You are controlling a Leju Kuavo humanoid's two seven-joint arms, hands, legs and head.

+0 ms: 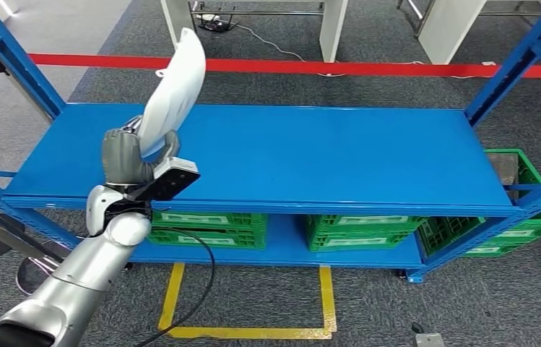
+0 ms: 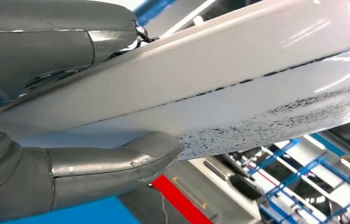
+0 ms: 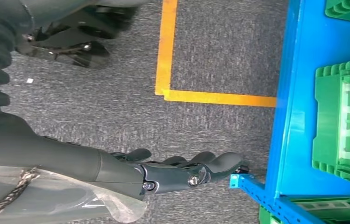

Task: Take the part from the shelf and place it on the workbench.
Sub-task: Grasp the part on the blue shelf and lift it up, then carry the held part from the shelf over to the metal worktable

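While the left hand (image 1: 124, 155) grips the white part (image 1: 173, 94) above the shelf (image 1: 310, 155) (tilted), the right hand (image 3: 182, 172) hangs empty.

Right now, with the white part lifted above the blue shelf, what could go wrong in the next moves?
1. The left hand holds the long white part by its lower end alone, so it may tilt or slip from the fingers.
2. The part stands tall and close to the blue upright; turning away could knock it against the frame.
3. The right hand hangs near the shelf's lower corner and may catch it when the robot turns.
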